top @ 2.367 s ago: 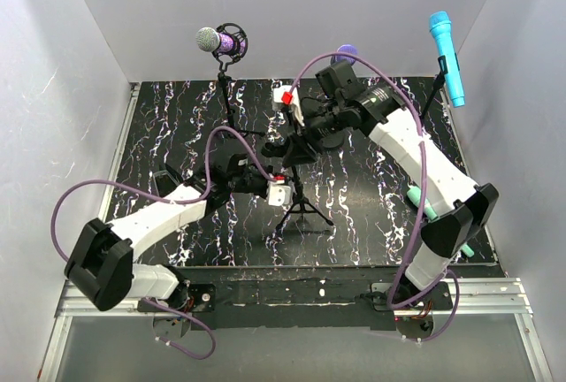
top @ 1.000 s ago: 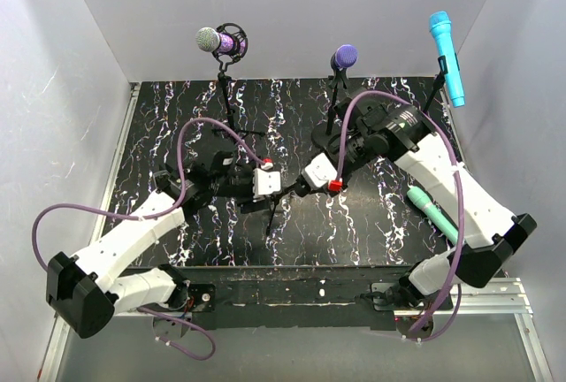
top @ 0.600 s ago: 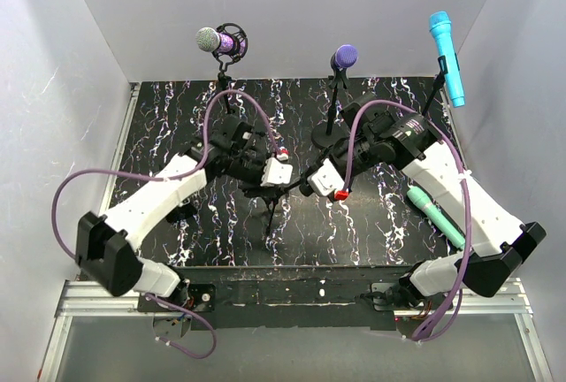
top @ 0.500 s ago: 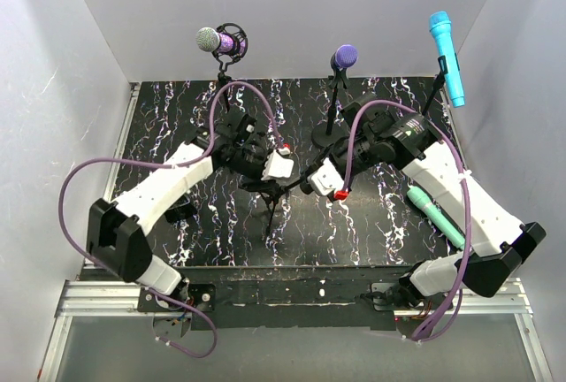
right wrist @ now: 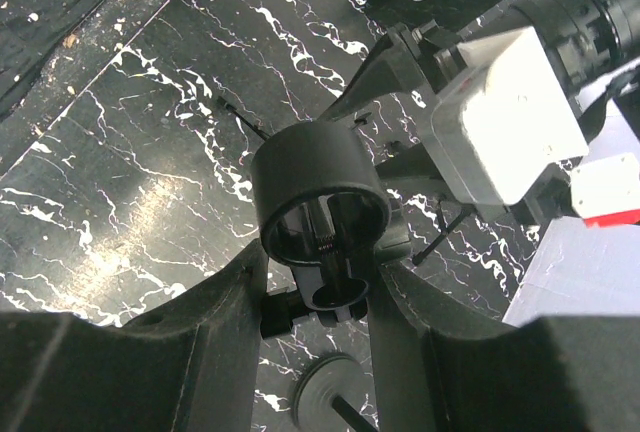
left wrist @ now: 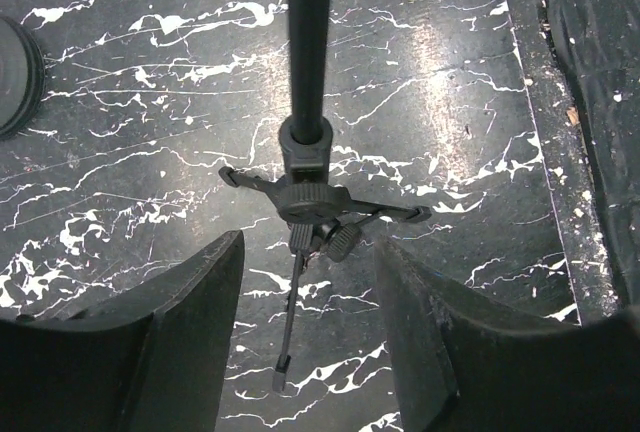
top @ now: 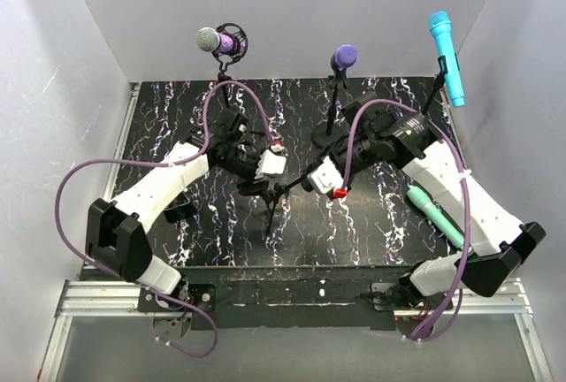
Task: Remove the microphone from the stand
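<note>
A black tripod stand (top: 269,198) rises mid-table, and its ring clip (right wrist: 320,202) holds nothing. My right gripper (top: 311,179) is shut on the clip's hinge block, one finger (right wrist: 225,317) on each side of it. My left gripper (top: 268,166) hangs open just behind and left of the stand. In the left wrist view, the pole (left wrist: 307,42) and tripod hub (left wrist: 305,200) lie beyond the gripper (left wrist: 308,337), and nothing is between its fingers. A teal microphone (top: 432,212) lies on the mat beside the right arm.
Three other stands line the back: a silver-and-purple mic (top: 217,42) at left, a purple mic (top: 344,55) on a round base (right wrist: 330,392), and a cyan mic (top: 447,57) at right. White walls enclose the black marbled mat (top: 371,232).
My left arm has shifted only a little beside the stand, gripper now open close to the pole. The right gripper has kept its hold on the clip and moved a short way.
</note>
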Motion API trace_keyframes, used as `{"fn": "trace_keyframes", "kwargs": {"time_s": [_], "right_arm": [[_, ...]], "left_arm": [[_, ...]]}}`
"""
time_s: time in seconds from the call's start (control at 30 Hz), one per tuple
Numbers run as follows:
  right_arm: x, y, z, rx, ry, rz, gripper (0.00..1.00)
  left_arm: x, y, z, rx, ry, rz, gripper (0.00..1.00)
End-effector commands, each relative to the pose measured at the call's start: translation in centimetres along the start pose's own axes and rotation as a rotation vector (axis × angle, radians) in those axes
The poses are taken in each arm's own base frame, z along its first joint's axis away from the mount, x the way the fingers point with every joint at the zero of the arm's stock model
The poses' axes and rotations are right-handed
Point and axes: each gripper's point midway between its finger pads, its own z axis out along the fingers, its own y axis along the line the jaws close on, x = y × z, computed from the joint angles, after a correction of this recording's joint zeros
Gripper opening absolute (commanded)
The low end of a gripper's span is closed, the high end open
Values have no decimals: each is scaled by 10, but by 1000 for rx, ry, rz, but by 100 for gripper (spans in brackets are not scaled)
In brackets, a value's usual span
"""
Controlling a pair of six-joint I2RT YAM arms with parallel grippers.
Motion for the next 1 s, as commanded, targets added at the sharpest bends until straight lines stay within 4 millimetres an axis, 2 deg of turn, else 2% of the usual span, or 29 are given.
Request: {"fn": "trace_keyframes", "kwargs": {"time_s": [0.0, 0.1, 0.3, 0.53, 0.6, 0.77, 0.9, 0.97], "right_arm": [[10, 9, 13, -41, -4, 43, 1], [12, 9, 13, -41, 1, 48, 1], [14, 11, 14, -48, 7, 60, 1], [17, 11, 15, -53, 18, 64, 1], [18, 12, 15, -55, 19, 68, 1], [18, 12, 17, -61, 16, 79, 1], [18, 13, 17, -62, 14, 86, 1], [18, 12, 17, -60, 14, 87, 1]], "left_arm": [[-29, 4, -10, -97, -89, 62, 53], [-33, 3, -8, -93, -101, 60, 47], [-41, 0, -5, -74, -132, 54, 43], [-29, -15, 2, -1, -83, 95, 40], [-22, -24, 4, 38, -68, 98, 39], [13, -37, 17, 56, 9, 116, 38], [35, -32, 26, -18, 54, 78, 44], [39, -27, 27, -52, 62, 64, 47]]}}
